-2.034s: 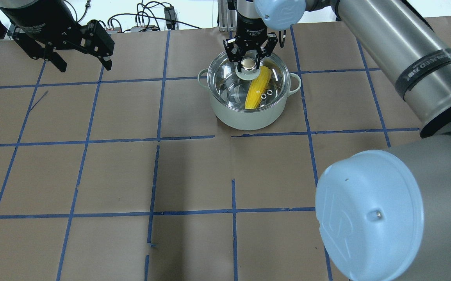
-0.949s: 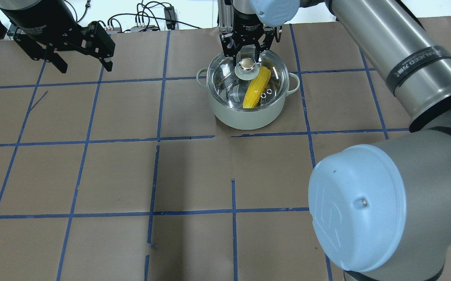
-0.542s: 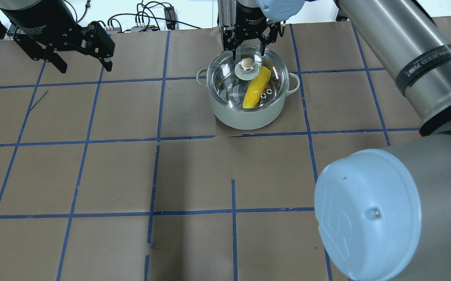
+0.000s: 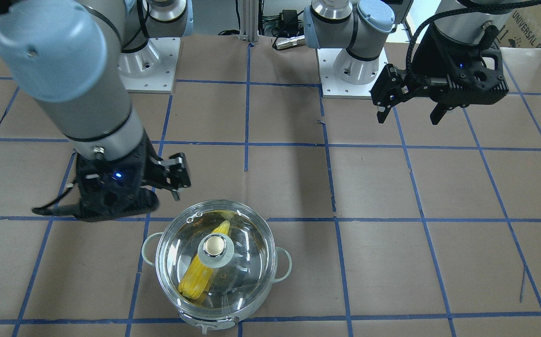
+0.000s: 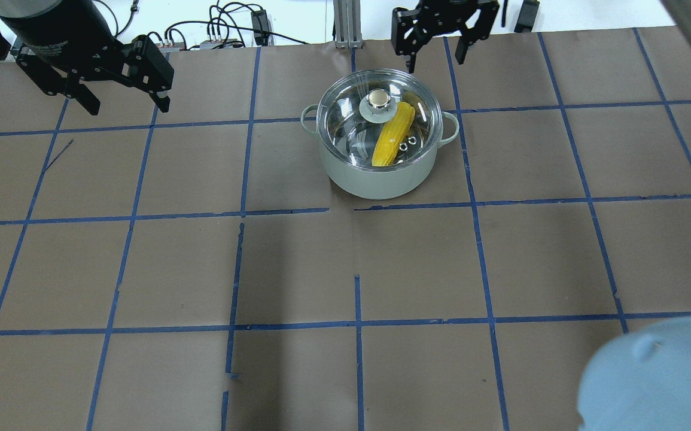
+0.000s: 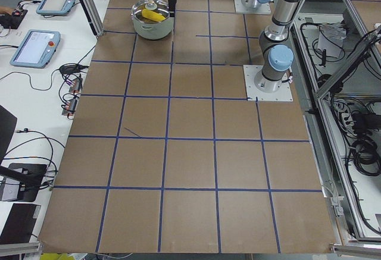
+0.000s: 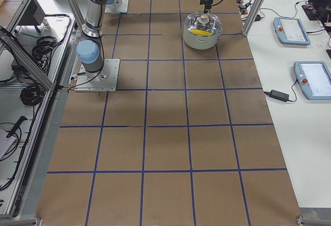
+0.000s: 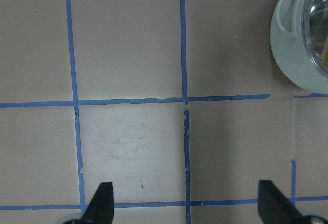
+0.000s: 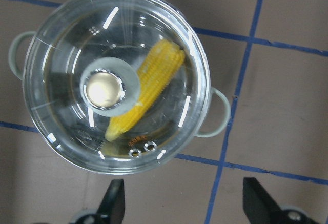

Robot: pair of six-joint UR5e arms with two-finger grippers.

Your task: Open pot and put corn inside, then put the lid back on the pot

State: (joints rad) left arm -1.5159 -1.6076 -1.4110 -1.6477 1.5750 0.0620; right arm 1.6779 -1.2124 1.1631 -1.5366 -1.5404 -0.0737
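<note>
The pot (image 5: 375,179) stands at the table's far middle with the glass lid (image 5: 379,102) seated on it. The corn (image 5: 393,134) lies inside, seen through the glass. My right gripper (image 5: 438,52) is open and empty, hanging above the table just beyond the pot. Its wrist view looks straight down on the lid (image 9: 105,89) and the corn (image 9: 151,88). My left gripper (image 5: 128,106) is open and empty at the far left, well away from the pot. In the front-facing view the pot (image 4: 256,299), the lid (image 4: 214,246) and the corn (image 4: 200,278) show near the bottom.
The table is brown paper with a blue tape grid (image 5: 243,212). Cables (image 5: 225,30) lie past the far edge. The two arm bases (image 4: 148,61) stand on white plates at the robot's side. Control tablets (image 6: 36,46) lie on a side table.
My right gripper has come off the lid's knob, risen and moved back toward the far edge. The lid stays on the pot. The left arm has barely moved.
</note>
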